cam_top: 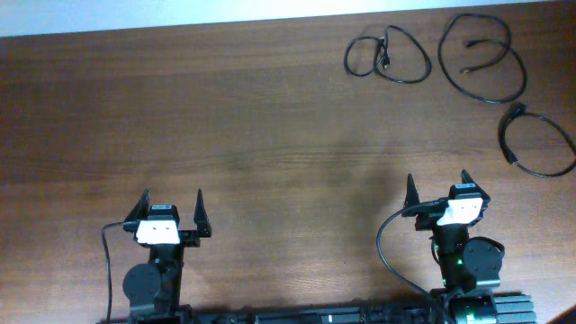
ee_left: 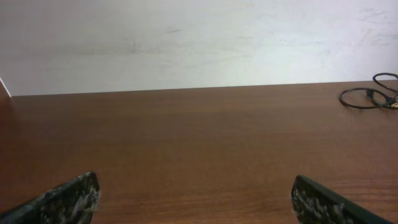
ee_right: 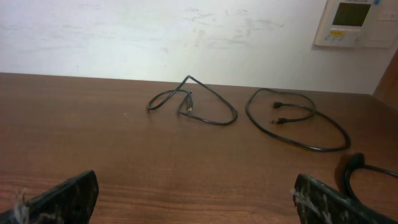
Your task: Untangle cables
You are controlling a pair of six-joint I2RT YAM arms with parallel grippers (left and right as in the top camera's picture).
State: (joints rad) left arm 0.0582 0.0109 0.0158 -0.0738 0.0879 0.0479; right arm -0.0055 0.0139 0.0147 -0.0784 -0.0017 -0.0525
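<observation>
Three thin black cables lie apart as loose loops at the table's far right. The first cable (cam_top: 387,58) is furthest left and shows in the right wrist view (ee_right: 193,107). The second cable (cam_top: 483,59) lies to its right (ee_right: 297,122). The third cable (cam_top: 538,144) lies nearest, by the right edge (ee_right: 360,169). My left gripper (cam_top: 171,207) is open and empty near the front left (ee_left: 196,199). My right gripper (cam_top: 437,189) is open and empty near the front right (ee_right: 196,199), well short of the cables.
The wooden table (cam_top: 225,126) ends at a white wall (ee_right: 155,31) at the back. A wall control panel (ee_right: 357,22) hangs at the far right. One cable shows at the far right of the left wrist view (ee_left: 372,94).
</observation>
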